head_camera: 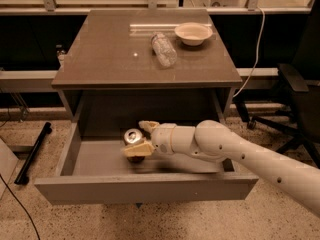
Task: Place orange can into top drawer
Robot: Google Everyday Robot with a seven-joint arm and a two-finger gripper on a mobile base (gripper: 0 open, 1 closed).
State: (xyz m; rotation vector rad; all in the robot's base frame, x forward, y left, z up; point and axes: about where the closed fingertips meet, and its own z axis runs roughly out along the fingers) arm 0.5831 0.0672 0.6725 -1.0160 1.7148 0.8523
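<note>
The top drawer (70,151) is pulled out wide from the grey-brown cabinet, its grey inside showing. The orange can (133,137) is tipped over inside the drawer, left of the middle, its silver top showing. My gripper (140,138) reaches in from the right on the white arm. Its cream fingers (139,149) sit on either side of the can, open. The can's base is at or just above the drawer floor; I cannot tell which.
On the cabinet top lie a clear plastic bottle (163,49) and a cream bowl (193,33). A black chair (295,91) stands at the right. A black bar (33,152) lies on the floor at the left. A white cable (255,54) hangs at the right.
</note>
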